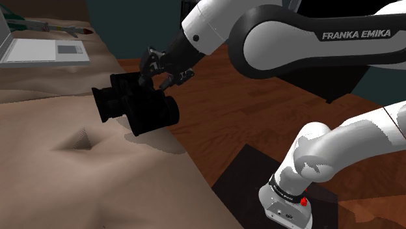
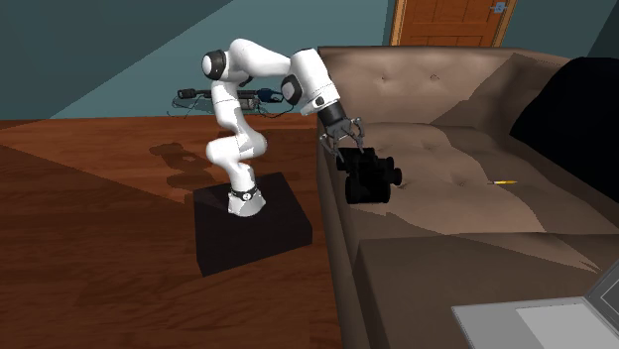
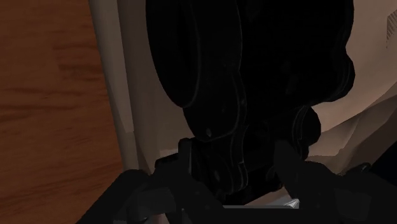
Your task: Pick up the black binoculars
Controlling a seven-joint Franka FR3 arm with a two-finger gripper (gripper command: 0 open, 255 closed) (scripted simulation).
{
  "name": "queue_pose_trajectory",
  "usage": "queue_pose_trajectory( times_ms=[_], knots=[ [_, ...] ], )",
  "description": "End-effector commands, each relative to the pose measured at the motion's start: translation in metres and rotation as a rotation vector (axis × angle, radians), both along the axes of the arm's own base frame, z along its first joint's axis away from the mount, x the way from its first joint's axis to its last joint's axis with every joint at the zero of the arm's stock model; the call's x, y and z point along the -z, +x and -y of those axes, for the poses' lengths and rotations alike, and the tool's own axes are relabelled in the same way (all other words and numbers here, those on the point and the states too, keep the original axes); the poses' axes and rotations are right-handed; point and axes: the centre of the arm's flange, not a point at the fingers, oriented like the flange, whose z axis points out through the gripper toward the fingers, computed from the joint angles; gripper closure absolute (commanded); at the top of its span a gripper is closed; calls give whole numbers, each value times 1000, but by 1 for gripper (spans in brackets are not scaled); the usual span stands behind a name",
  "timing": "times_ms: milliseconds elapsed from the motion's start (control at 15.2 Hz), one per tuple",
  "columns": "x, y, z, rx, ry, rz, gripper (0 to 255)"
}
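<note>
The white arm (image 2: 260, 58) stands left of centre in the second exterior view, folded at the elbow, its forearm reaching right and downward. The black gripper (image 2: 347, 141) points down, both fingers (image 3: 191, 162) clasped against the black binoculars (image 1: 133, 107).

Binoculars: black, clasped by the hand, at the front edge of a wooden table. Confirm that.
Not a wooden table: the black binoculars, clasped by the hand, are at the front edge of a brown sofa seat. The second exterior view shows it.
</note>
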Motion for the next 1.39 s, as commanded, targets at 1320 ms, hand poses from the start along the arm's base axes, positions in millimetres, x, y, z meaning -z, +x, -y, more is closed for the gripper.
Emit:
queue_pose_trajectory(
  times_ms=[1320],
  knots=[
    [-62,-1,0,0,0,0,255]
  ],
)
